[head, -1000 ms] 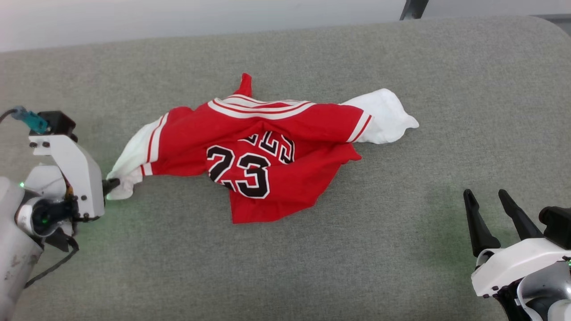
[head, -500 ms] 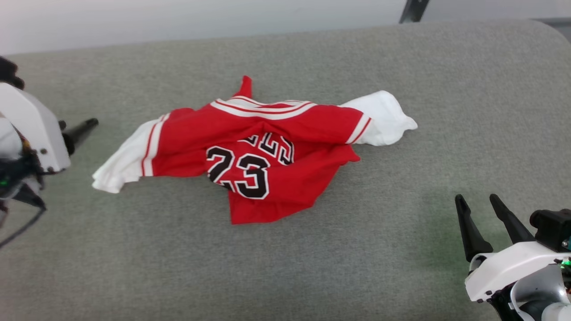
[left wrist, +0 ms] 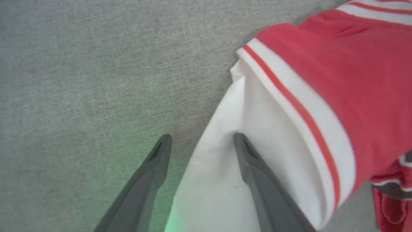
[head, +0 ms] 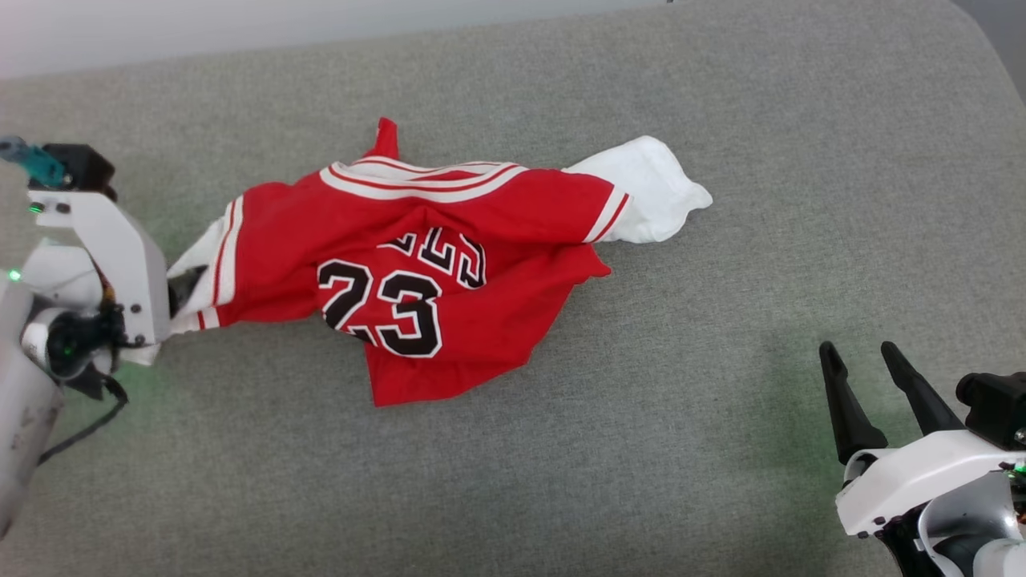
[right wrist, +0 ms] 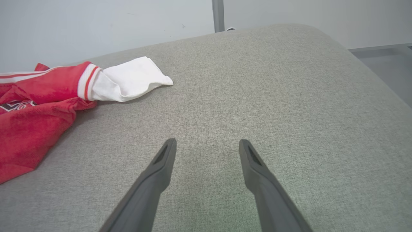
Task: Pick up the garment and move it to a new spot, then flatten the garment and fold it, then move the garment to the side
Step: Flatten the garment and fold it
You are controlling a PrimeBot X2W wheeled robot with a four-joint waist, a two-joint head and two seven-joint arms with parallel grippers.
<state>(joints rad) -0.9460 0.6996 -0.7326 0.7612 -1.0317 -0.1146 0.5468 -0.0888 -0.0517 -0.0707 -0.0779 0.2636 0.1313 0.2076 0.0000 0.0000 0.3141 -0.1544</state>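
The garment (head: 449, 216), a red jersey with white sleeves and a black "23", lies crumpled on the grey padded surface (head: 721, 361), left of centre. My left gripper (head: 186, 282) is at its left white sleeve (head: 204, 248). In the left wrist view that gripper (left wrist: 202, 138) is open, one finger on the bare surface and the other on the sleeve (left wrist: 273, 138), the sleeve's edge between them. The red body (left wrist: 338, 64) runs off to the right. My right gripper (head: 859, 353) stands open at the lower right, well clear of the garment (right wrist: 38, 106); nothing is between its fingers (right wrist: 207, 143).
The other white sleeve (head: 641, 188) points toward the right (right wrist: 128, 79). The padded surface ends in a rounded far right corner (right wrist: 322, 32), with a pale wall and a dark post (right wrist: 218, 14) behind it. Bare cushion lies right and in front of the garment.
A second ago my left gripper was shut on the sleeve tip; it let go, lifted away, and now is back down, open around the sleeve. The head camera has shifted. The right arm hardly moved.
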